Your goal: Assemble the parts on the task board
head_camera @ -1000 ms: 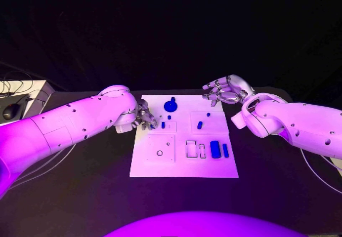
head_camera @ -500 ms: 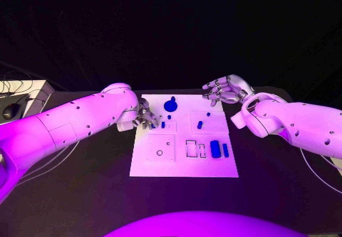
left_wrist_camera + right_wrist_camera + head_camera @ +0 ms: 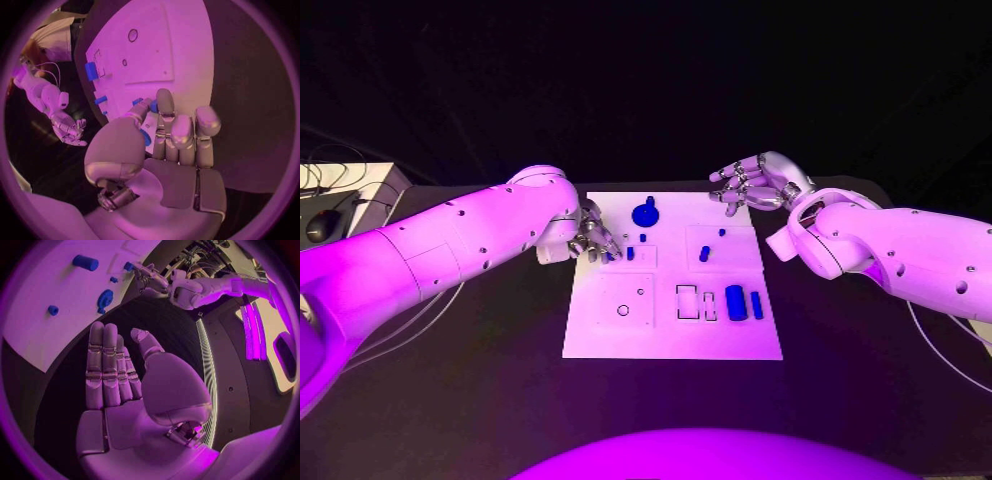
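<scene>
The white task board [image 3: 672,330] lies mid-table. A round blue knob part [image 3: 646,213] sits near its far edge, with small blue pegs [image 3: 629,253] beside it. Another small blue part [image 3: 705,253] sits in the middle, and two longer blue parts [image 3: 736,302] lie at the right. My left hand [image 3: 593,240] hovers over the board's left edge. Its thumb and a finger pinch a small blue part [image 3: 153,106]. My right hand [image 3: 756,185] floats past the board's far right corner, fingers spread and holding nothing. The open palm [image 3: 122,390] faces the board.
The board has a round hole [image 3: 622,310] and rectangular slots [image 3: 687,301] in its near half. A pale box with cables [image 3: 351,195] sits at the table's far left. Dark table surface surrounds the board.
My left arm has shifted slightly while its hand stays at the board's left edge. The right hand and the parts have not moved.
</scene>
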Robot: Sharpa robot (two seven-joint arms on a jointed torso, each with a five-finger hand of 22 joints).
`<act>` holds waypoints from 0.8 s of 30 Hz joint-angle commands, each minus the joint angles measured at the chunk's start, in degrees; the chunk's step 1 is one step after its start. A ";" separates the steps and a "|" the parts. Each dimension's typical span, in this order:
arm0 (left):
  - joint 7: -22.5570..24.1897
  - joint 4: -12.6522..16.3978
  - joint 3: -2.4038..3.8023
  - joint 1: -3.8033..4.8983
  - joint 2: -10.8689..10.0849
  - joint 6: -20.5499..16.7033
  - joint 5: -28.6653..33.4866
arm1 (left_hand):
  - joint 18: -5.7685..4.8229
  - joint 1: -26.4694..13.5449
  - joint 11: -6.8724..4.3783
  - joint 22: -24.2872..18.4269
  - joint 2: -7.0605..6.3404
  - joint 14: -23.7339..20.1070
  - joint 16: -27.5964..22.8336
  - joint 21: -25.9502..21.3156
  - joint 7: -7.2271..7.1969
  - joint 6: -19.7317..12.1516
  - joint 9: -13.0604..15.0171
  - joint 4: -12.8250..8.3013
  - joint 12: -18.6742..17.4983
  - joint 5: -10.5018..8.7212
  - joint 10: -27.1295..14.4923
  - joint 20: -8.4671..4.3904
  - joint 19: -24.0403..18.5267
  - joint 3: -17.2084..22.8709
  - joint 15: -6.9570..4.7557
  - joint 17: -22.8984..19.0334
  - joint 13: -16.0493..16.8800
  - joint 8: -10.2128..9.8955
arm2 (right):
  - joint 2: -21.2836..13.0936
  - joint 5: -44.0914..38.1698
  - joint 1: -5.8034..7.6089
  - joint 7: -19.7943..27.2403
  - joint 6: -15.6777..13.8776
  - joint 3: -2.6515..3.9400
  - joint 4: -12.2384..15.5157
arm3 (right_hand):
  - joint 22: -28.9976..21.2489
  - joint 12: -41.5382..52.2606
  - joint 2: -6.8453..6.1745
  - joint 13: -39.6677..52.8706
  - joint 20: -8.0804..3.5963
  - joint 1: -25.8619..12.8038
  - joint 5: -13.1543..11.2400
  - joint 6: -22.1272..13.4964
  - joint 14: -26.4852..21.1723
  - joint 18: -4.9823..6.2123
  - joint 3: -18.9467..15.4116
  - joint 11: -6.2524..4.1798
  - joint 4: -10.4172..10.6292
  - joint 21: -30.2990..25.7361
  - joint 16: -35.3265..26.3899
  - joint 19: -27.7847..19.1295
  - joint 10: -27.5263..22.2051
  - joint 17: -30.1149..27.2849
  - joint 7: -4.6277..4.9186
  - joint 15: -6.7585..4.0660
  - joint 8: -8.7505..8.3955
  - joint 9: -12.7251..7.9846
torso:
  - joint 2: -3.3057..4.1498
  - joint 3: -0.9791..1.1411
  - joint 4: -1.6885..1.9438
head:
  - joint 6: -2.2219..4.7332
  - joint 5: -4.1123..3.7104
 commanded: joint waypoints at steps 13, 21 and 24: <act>-1.19 -0.56 -0.30 -0.31 0.11 0.53 -0.23 | 0.14 1.55 -2.26 0.08 1.72 -0.03 -0.02 0.00 -2.24 1.99 -0.23 0.73 -0.03 -0.10 0.43 -0.02 -0.04 -5.20 -0.32 0.41 0.09 -0.03 | 0.03 -0.38 -0.02 0.27 0.83 0.03 -0.01 | 0.18 -0.27 0.53 -0.05 0.16 -0.13 0.28 -0.03 0.03 -0.64 0.34 -0.52 -0.07 0.24 -0.24 -0.37 -0.05 0.09 0.33 -0.13 -0.28 -0.08 | 0.04 0.01 0.00 | -0.16 -0.27; -1.07 -0.57 -0.25 -0.22 0.07 0.17 -0.15 | 0.02 1.53 -2.33 0.07 0.15 -0.06 -0.02 0.02 -2.34 2.15 -0.44 2.09 -0.01 -0.04 0.44 -0.21 -0.02 -6.43 -0.43 0.37 0.03 -0.15 | 0.00 -0.39 -0.02 0.25 0.82 0.03 -0.01 | 0.23 -0.30 0.48 -0.07 0.14 -0.06 0.28 -0.06 0.00 -0.65 0.42 -0.50 -0.18 0.27 -0.26 -0.41 -0.06 0.09 0.36 -0.14 -0.31 -0.10 | -0.01 -0.01 0.06 | -0.22 -0.33; -0.99 -0.50 -0.21 -0.21 -0.02 0.11 -0.13 | 0.00 1.55 -2.33 0.06 -0.27 -0.07 -0.03 0.02 -2.35 2.19 -0.48 2.58 -0.03 -0.03 0.44 -0.24 0.01 -6.86 -0.44 0.36 0.01 -0.16 | 0.00 -0.40 -0.02 0.25 0.82 0.03 -0.02 | 0.23 -0.30 0.48 -0.07 0.14 -0.06 0.28 -0.06 0.00 -0.65 0.42 -0.50 -0.18 0.27 -0.26 -0.41 -0.06 0.09 0.36 -0.14 -0.31 -0.10 | 0.00 -0.03 0.05 | -0.22 -0.35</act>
